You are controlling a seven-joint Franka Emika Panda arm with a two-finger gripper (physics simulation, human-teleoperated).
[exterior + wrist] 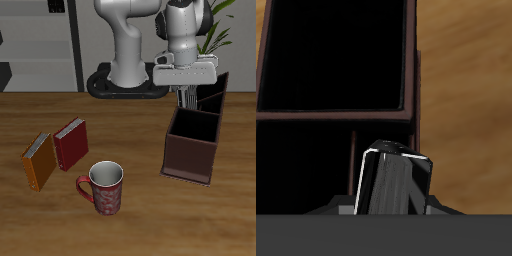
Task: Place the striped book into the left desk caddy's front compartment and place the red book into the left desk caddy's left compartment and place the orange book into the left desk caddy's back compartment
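The first step was judged to be in hand: the striped book [396, 182] was held clamped in the gripper [187, 101] above the caddy [193, 150], which stood on the worktop [130, 230] toward its back edge, on the robot's left side. In the wrist view the book was seen upright over the caddy's dark interior, with a divider wall just beside it and the large square section beyond; whether its lower edge had already entered a slot could not be told. The next move was judged to call for a straight descent into the front compartment, with the book kept upright and clear of the divider, and release only once it was well seated. The red book [71, 144] and the orange book [39, 161] were seen standing side by side, touching or nearly so, well apart from the caddy and nearer the front edge, so two of the three placements were judged still to be done. Counted: one striped book, one red book, one orange book, one caddy, and one red mug [105, 188] near the front edge.
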